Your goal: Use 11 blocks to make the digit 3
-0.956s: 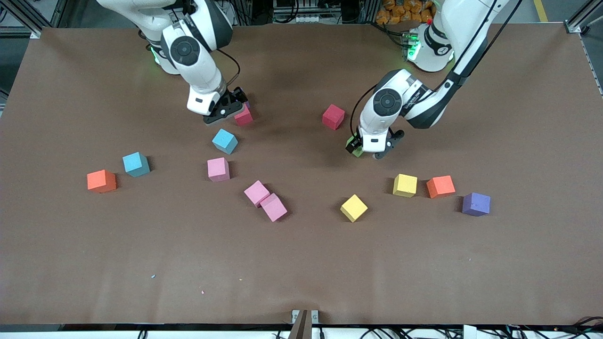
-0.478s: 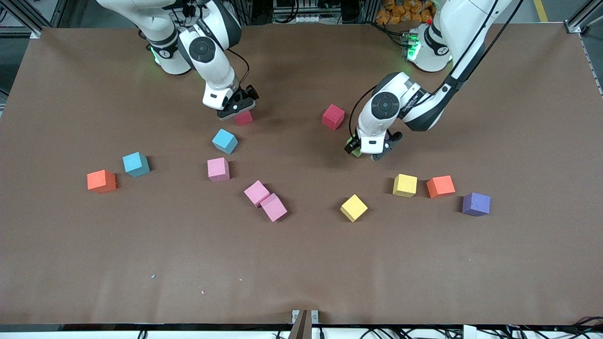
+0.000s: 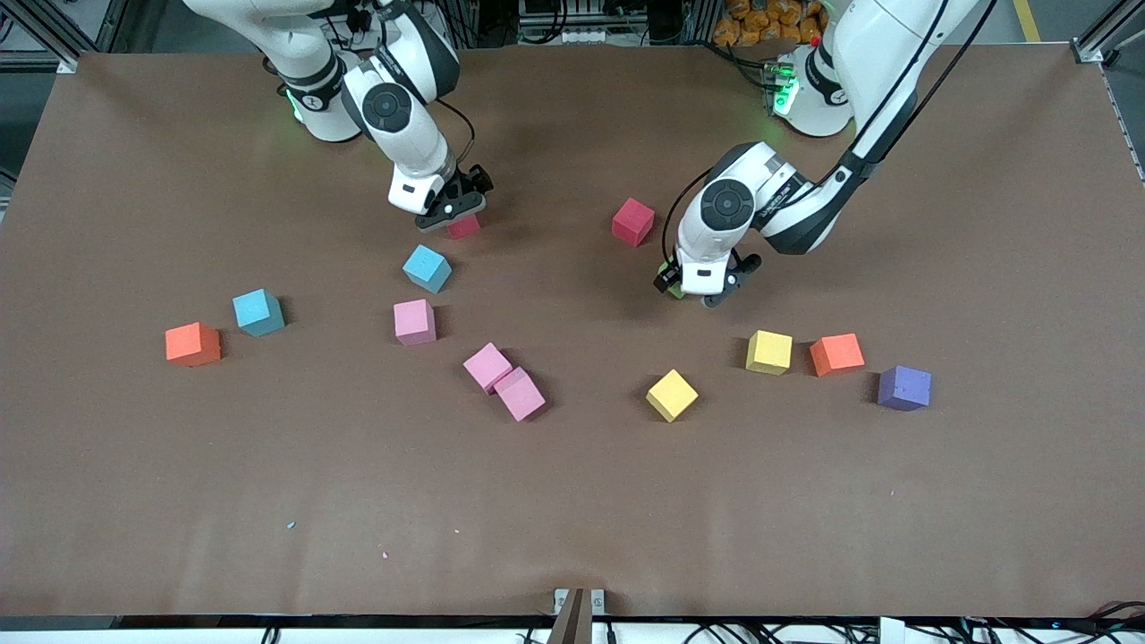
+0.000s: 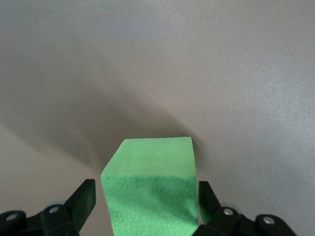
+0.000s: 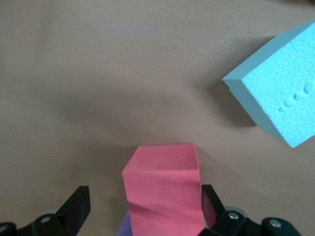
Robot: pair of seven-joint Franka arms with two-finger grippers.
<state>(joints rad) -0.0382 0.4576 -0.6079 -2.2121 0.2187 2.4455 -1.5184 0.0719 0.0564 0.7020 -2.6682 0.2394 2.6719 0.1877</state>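
Front view: blocks lie scattered across the tabletop (image 3: 572, 501), no digit shape formed.

- green block (image 3: 674, 289): on the tabletop, mostly hidden under the left arm's wrist. Left gripper (image 3: 691, 292) is down around it. In the left wrist view the green block (image 4: 150, 191) sits between the fingers (image 4: 84, 196), with a thin gap on one side and the other side about touching. Jaws are apart and not clamped.
- red block (image 3: 465, 227): farther from the camera than the light blue block (image 3: 427, 268). Right gripper (image 3: 452, 217) is low over it. In the right wrist view the red block (image 5: 162, 189) sits between spread fingers (image 5: 78, 204) with a clear gap on one side. Gripper is open and holds nothing. The light blue block (image 5: 278, 105) shows close by.
- second red block (image 3: 633, 221): free, near the green block, a bit farther from the camera.
- pink block (image 3: 414, 322): nearer the camera than the light blue block.
- pink pair (image 3: 504, 380): two blocks touching at a corner, nearer the camera again.
- second light blue block (image 3: 258, 312) and orange block (image 3: 192, 344): near each other at the right arm's end.
- yellow block (image 3: 672, 394): nearer the camera than the green block.
- Row toward the left arm's end: second yellow block (image 3: 769, 351), second orange block (image 3: 836, 354) just beside it, then purple block (image 3: 903, 387).
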